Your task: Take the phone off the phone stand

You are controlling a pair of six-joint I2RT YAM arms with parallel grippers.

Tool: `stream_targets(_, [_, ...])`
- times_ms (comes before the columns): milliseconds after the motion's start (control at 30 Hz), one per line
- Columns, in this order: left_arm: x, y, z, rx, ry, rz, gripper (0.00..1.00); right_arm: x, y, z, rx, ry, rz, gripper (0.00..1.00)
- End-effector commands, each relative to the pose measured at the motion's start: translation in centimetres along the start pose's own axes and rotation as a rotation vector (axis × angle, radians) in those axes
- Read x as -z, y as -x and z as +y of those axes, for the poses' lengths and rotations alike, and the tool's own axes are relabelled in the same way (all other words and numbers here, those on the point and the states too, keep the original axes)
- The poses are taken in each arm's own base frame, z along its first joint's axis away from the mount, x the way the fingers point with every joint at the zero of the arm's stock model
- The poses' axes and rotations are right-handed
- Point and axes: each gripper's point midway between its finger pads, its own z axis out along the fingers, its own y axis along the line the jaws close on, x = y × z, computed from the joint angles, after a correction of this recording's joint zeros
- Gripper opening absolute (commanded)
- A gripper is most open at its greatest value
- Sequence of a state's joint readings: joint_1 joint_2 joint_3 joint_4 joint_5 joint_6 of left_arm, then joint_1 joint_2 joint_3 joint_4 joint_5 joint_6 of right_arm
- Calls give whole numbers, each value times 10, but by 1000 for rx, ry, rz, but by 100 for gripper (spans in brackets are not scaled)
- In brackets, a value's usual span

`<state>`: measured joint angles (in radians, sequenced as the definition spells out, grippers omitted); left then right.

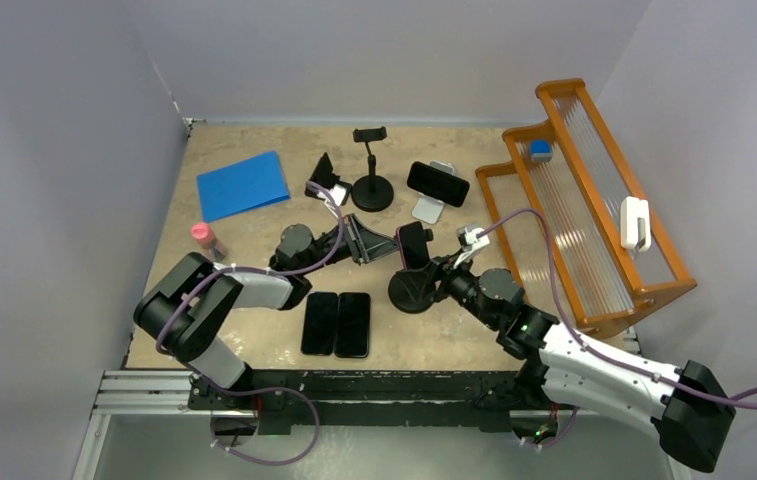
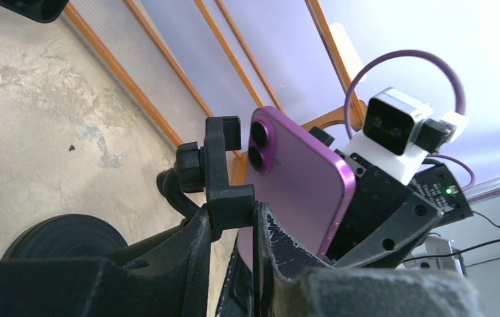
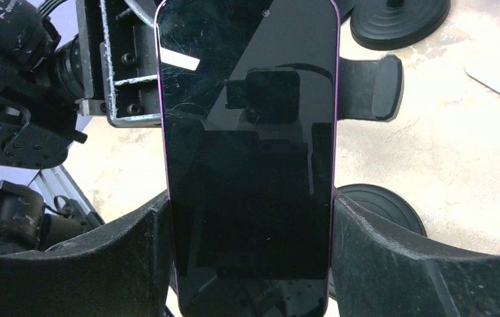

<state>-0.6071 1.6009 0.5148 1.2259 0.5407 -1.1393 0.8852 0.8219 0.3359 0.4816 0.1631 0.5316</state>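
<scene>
gleaming glassy phone (image 3: 250, 165), matte black stand (image 3: 366, 86)

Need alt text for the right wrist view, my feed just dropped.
A purple-edged phone with a dark screen stands upright, filling the middle, its long edges clamped between the right gripper's black fingers. Behind it the stand's clamp juts out at right above its round base on the tan table.

4 phones (image 1: 352, 324), 2 rnd-base stands (image 1: 372, 192), 1 folder (image 1: 243, 185), 1 rack (image 1: 520, 132)
</scene>
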Motion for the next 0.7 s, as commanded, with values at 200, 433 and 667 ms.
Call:
stream_targets(200, [-4,12,-6,-87,84,52,49,24,79,70,49,217,-94,0])
stream_targets(433, [1,25,-23,-97,116,25,68,38,98,76,103,205,-96,0])
stream_targets(667, [24,58,-51,-160,214,-108,75,38,112,78,151,191,-121,0])
